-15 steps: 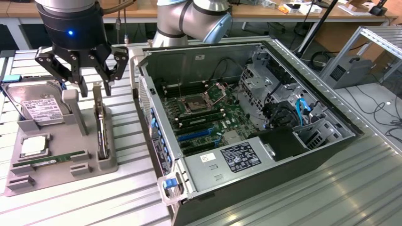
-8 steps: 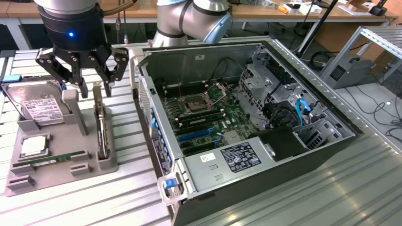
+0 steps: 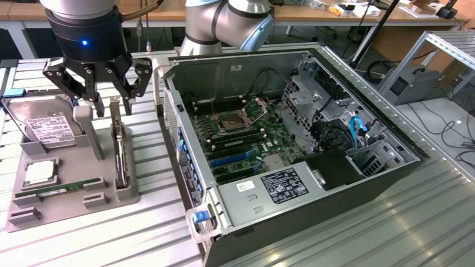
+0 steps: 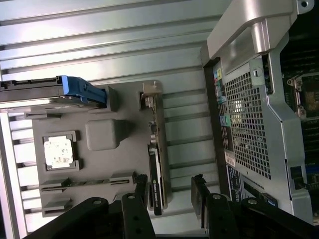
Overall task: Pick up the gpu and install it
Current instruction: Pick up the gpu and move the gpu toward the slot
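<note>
Hovering splayed pincer point(image 3: 113, 104), one gpu point(image 3: 119, 156), one hard drive point(image 3: 46, 125)

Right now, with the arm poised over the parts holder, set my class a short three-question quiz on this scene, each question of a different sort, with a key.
1. True or false: the gripper is shut on the gpu.
2. Where does the gpu stand on edge? A) in the grey parts holder; B) in a slot of the computer case; C) flat on the table.
3. Fill in: the silver box with a white label, on the exterior view's left of the gpu, is the ____.
Key: 1 false: the open gripper hangs just above the gpu, holding nothing. 2 A. 3 hard drive.
</note>
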### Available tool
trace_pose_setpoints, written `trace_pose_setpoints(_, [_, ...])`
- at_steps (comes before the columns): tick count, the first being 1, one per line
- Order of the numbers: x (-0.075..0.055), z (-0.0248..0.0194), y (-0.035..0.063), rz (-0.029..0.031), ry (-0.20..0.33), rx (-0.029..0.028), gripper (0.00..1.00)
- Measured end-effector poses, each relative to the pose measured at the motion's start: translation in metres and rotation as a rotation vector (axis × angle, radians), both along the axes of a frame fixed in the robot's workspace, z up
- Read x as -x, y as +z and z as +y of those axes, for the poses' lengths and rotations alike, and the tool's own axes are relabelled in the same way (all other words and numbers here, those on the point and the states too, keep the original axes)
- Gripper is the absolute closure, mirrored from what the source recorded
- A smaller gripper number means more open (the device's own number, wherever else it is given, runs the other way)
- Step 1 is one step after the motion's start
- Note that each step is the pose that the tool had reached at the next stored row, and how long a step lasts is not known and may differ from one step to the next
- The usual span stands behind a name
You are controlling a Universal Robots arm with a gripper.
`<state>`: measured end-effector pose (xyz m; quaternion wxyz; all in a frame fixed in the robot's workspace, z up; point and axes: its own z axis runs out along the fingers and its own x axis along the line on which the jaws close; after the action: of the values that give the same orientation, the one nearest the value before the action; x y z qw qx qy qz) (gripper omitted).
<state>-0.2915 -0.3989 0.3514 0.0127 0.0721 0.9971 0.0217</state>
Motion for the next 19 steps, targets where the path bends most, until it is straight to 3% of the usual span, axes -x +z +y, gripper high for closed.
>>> trace_pose_setpoints(19, [0.0000,0.0000,-0.0068,0.0000,0.000,0.0000,0.52])
